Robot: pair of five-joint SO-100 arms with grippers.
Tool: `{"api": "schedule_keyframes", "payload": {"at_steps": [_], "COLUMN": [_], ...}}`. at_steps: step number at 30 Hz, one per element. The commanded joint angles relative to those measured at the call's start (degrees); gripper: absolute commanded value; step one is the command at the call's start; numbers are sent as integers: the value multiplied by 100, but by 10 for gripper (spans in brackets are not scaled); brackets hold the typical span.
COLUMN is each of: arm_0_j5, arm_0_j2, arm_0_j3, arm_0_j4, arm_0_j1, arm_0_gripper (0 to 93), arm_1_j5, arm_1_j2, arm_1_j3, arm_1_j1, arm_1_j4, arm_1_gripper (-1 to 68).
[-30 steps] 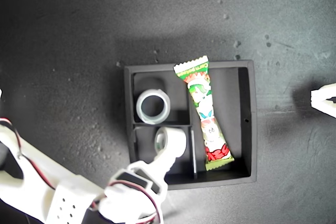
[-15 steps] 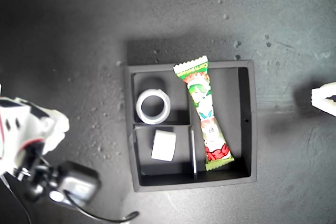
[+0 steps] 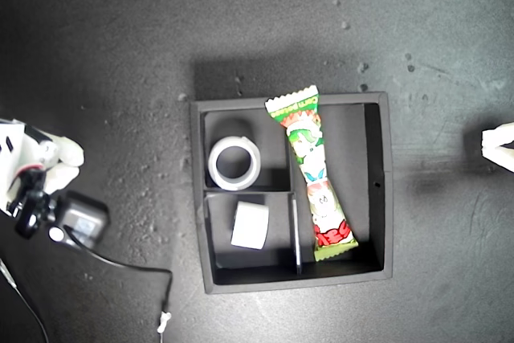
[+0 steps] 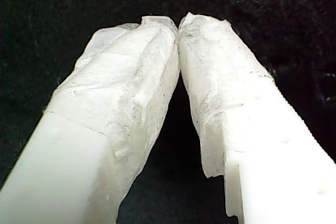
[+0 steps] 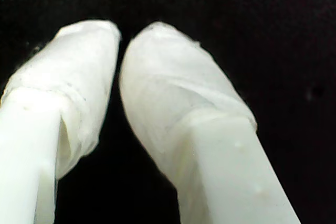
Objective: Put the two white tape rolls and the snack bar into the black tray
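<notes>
All three items sit in the black tray (image 3: 384,190): the snack bar (image 3: 312,174) lies slantwise in the long compartment, the wider tape roll (image 3: 234,163) flat in one small compartment, the smaller tape roll (image 3: 250,224) on its edge in the other. My first gripper (image 4: 178,24) is closed, tips touching, holding nothing. My second gripper (image 5: 119,38) is all but closed (only a thin gap), also empty, over bare dark surface.

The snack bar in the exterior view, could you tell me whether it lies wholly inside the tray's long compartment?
No. The snack bar lies in the black tray, but its green crinkled end sticks out over the tray's far wall.
</notes>
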Motion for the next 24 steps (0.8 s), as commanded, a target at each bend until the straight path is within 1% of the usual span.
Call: {"api": "schedule_keyframes", "payload": {"at_steps": [1,6,8,12,15,18,21,22,24], "arm_0_j5": [97,123,114,105,105,79,9,-18,-70], "arm_0_j2": [475,905,1020,1635,2048,2689,3823,4324,4315], "arm_0_j3": [255,563,756,1195,1468,1687,1986,2083,2092], "arm_0_j4": [-88,-97,-158,-97,9,343,1055,1389,1468], "arm_0_j1": [-62,-97,-132,-229,-272,-264,-255,-255,-255], "arm_0_gripper": [9,2,1,0,0,0,0,0,0], "arm_1_j5": [9,378,756,1573,1591,1564,1336,1239,1230], "arm_1_j2": [70,70,70,62,62,62,62,62,62], "arm_1_j3": [70,70,70,70,70,70,70,70,70], "arm_1_j1": [-9,-62,-35,-53,62,97,185,308,536], "arm_1_j4": [88,281,457,1160,1635,2039,2232,2250,2250], "arm_1_gripper": [-4,-5,-3,-1,-1,-1,0,0,0]}}
